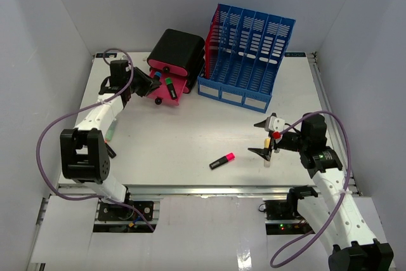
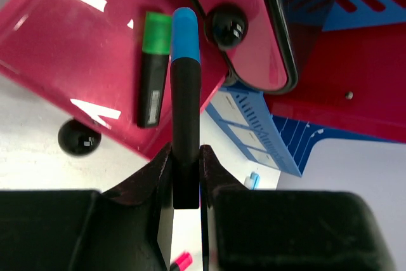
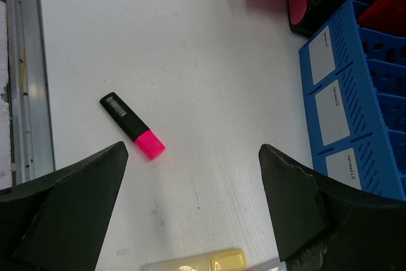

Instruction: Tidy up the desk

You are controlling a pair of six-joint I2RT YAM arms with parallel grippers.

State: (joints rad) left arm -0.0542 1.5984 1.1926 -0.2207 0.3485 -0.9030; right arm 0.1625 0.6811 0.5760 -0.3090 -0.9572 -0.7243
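Large flat white desk [image 1: 190,138] with metal rails spanning the grey-walled cell, left arm's fingers [image 2: 149,182] clamped on a blue-capped black highlighter [image 2: 185,112] over a pink plastic drawer [image 2: 76,42] holding a green-capped black highlighter [image 2: 152,74], right arm's fingers [image 3: 82,188] wide apart above a pink-capped black highlighter [image 3: 132,125] lying on the desk

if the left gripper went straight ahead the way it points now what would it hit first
Probably the open pink drawer: the blue-capped marker clamped in the left gripper would reach it first, landing right beside the green highlighter. Depth is unclear from these views.
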